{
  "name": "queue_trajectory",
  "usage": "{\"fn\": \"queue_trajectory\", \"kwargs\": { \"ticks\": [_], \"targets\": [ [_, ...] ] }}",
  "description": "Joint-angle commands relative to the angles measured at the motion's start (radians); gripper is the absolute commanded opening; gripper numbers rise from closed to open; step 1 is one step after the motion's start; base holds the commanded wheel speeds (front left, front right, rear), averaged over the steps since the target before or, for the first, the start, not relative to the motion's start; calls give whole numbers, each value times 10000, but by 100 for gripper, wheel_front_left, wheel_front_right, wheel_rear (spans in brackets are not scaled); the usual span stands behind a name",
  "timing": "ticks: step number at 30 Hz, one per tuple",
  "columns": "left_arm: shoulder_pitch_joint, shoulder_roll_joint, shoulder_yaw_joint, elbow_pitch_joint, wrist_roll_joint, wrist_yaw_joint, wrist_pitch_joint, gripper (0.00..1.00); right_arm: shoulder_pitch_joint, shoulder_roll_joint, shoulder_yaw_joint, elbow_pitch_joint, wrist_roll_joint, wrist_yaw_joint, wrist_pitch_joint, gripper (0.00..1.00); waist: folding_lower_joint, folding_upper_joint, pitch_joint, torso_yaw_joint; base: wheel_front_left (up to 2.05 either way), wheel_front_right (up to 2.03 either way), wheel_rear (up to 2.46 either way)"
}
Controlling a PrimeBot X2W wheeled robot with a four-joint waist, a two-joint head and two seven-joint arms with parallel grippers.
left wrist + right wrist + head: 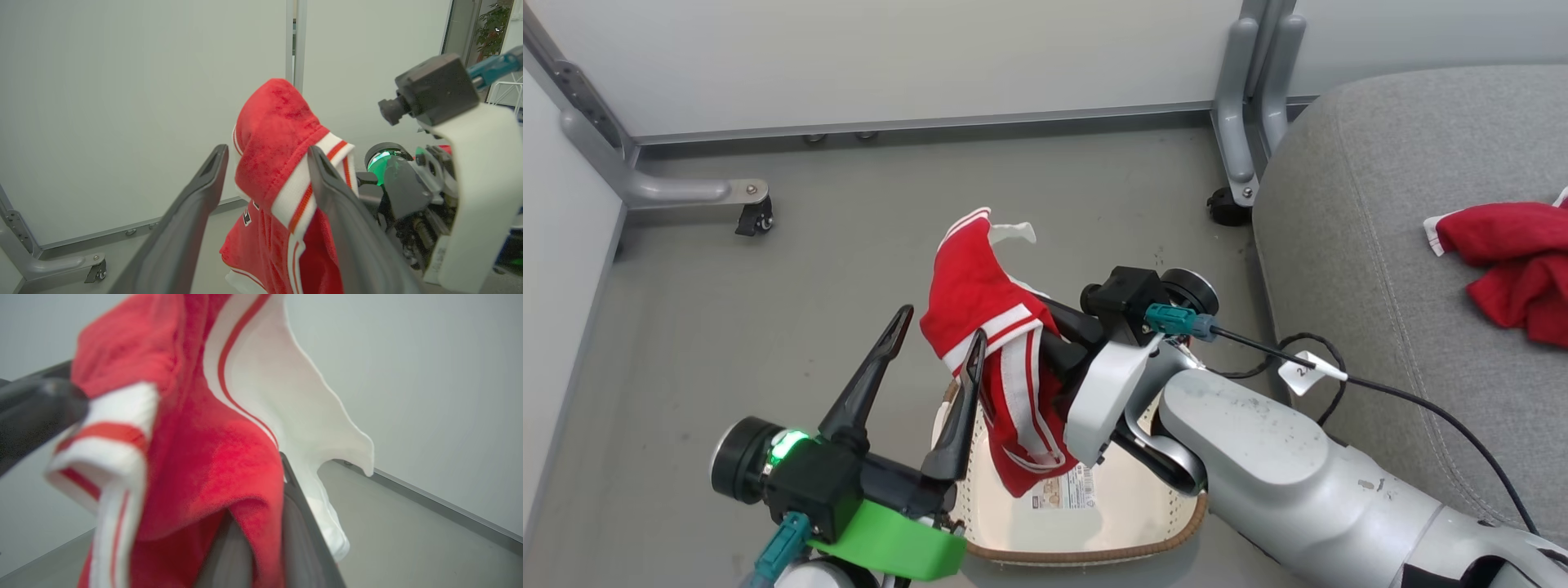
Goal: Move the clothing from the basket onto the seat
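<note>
A piece of red clothing (980,327) with white stripe trim hangs above the cream basket (1094,557), bunched around the fingers of my right gripper (1045,331), which is shut on it. In the right wrist view the fabric (212,457) drapes over the right gripper (261,522) and hides its tips. My left gripper (939,327) stands open at the garment's left side. In the left wrist view the clothing (273,155) sits between the open jaws of the left gripper (267,152), against the right-hand finger. More red clothing (1515,261) lies on the grey seat (1380,204).
White partition panels on grey wheeled legs ring the floor, with casters at the left (754,216) and by the seat's corner (1227,204). A black cable with a white tag (1307,371) runs from my right wrist across the seat's edge. A paper label (1062,492) lies on the basket's floor.
</note>
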Motion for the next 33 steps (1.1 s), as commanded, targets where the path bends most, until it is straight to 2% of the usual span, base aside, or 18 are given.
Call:
{"fn": "queue_trajectory", "kwargs": {
  "ticks": [1, 11, 33],
  "targets": [
    [238, 45, 9, 19, -87, 78, 25, 100, 110, -51, -76, 43, -26, -3, -46, 0, 0, -1, -9, 36, 0, 0, 0],
    [934, 122, -122, 355, -320, 179, 86, 100, 374, -130, -302, 100, -148, -3, -51, 0, 0, -1, -26, 161, 0, 0, 0],
    [820, 278, -677, 918, -256, -93, 177, 100, 473, -279, -829, 209, -346, -3, -54, 0, 0, -1, 208, 133, 0, 0, 0]
  ]
}}
